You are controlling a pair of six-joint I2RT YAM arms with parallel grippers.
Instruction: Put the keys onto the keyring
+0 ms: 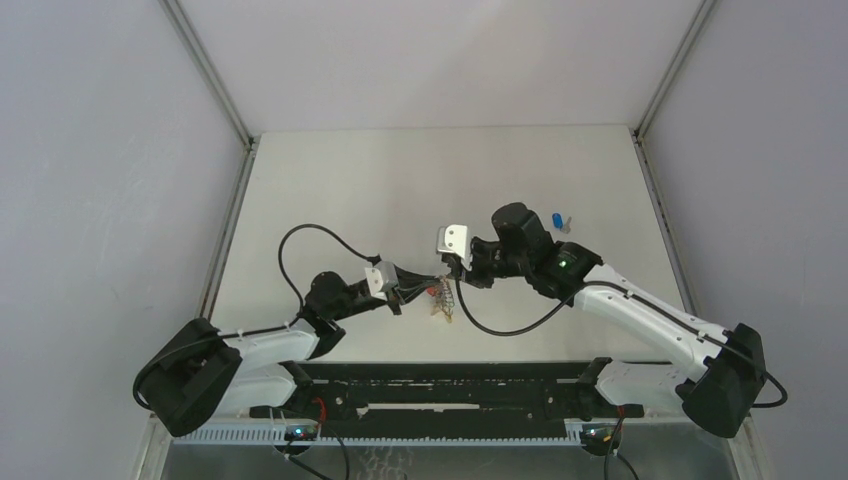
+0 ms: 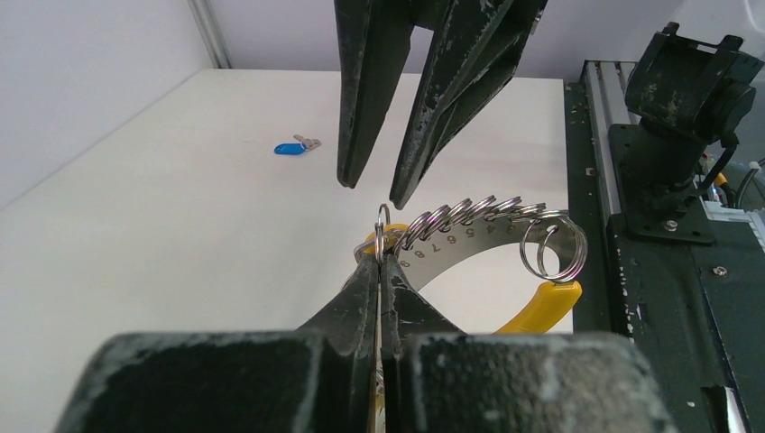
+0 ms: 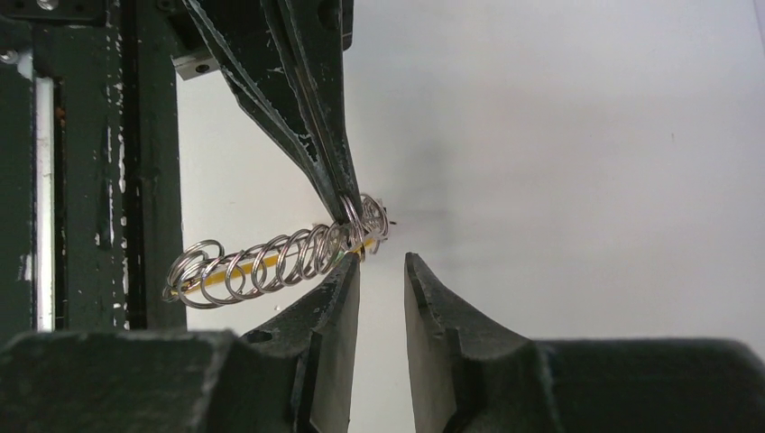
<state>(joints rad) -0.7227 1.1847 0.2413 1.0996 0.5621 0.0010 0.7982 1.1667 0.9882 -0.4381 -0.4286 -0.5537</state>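
My left gripper is shut on one silver ring at the end of the keyring, a row of several silver split rings on a numbered curved metal strip with a yellow part, held above the table. It also shows in the top view and the right wrist view. My right gripper is open and empty, its fingertips right beside the held ring, one on each side. A blue-capped key lies on the table at the far right, also in the left wrist view. No yellow-orange key is discernible.
A black rail with the arm bases runs along the near table edge. The right arm's base stands at the upper right in the left wrist view. Grey enclosure walls bound the white table on three sides.
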